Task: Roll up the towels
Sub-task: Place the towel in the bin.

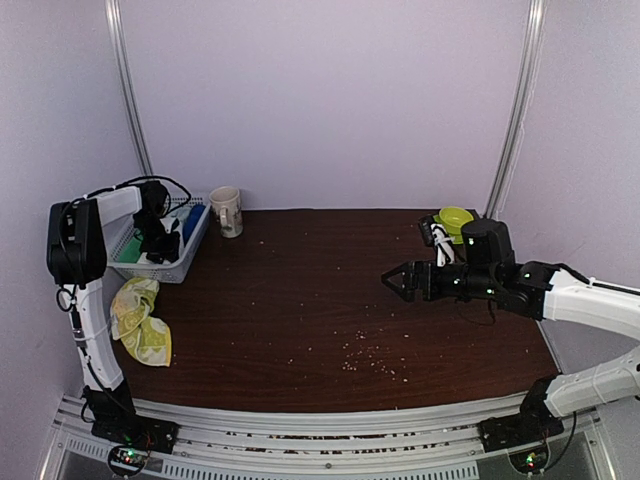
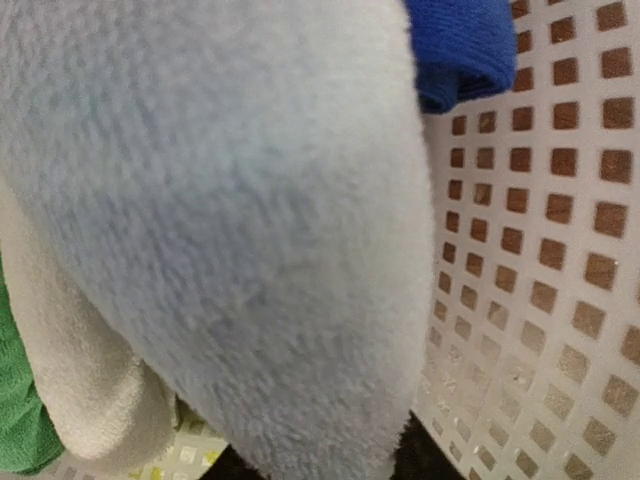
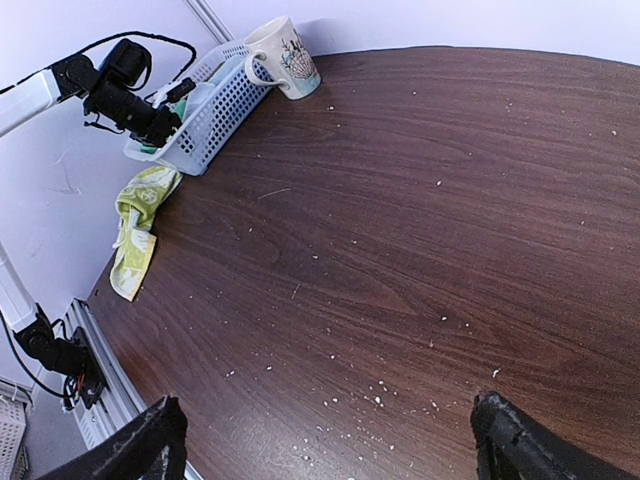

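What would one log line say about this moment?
left claw: down in white slatted plastic basket, pale blue-white fluffy towel filling its camera | right claw: open over brown table | yellow-green printed towel: crumpled, unrolled

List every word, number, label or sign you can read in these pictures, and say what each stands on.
No text can be read in any view.
mug: a printed picture, any lettering too small to read.
yellow-green towel: white print, too blurred to read.
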### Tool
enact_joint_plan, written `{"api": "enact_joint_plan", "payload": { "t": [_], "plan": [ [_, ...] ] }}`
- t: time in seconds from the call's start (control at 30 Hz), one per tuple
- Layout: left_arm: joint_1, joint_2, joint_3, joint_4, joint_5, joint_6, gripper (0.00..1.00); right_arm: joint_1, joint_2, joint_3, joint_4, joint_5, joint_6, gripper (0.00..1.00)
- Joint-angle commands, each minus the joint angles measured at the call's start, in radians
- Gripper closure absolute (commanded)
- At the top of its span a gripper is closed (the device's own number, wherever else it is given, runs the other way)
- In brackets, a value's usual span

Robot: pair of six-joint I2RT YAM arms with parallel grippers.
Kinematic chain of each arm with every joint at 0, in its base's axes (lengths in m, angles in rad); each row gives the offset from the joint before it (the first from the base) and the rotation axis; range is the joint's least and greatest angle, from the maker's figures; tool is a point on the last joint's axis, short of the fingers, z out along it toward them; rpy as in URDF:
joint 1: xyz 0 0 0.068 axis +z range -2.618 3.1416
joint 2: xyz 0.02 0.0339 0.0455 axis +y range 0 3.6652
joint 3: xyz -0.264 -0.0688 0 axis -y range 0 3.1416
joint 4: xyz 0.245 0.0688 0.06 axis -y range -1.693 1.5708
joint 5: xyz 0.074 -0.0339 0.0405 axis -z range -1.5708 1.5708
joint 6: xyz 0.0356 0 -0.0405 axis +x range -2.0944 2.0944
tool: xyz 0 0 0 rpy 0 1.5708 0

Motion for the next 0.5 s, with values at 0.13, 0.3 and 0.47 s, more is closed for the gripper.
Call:
{"api": "enact_joint_plan", "payload": {
  "t": [0.13,0.3,0.47],
  "plan": [
    [0.002,-0.061,-0.009,0.009,-0.089,-0.028,0.4,0.007,-0.006,0.0,0.022,-0.016,-0.006,0.0],
    [0.002,-0.114,0.021,0.062,-0.045,-0.05,0.37,0.007,-0.007,-0.003,0.023,-0.016,-0.004,0.0],
    [0.002,-0.088,0.066,0.081,-0.031,-0.069,0.34,0.009,-0.009,-0.001,0.024,-0.019,-0.005,0.0]
  ]
}}
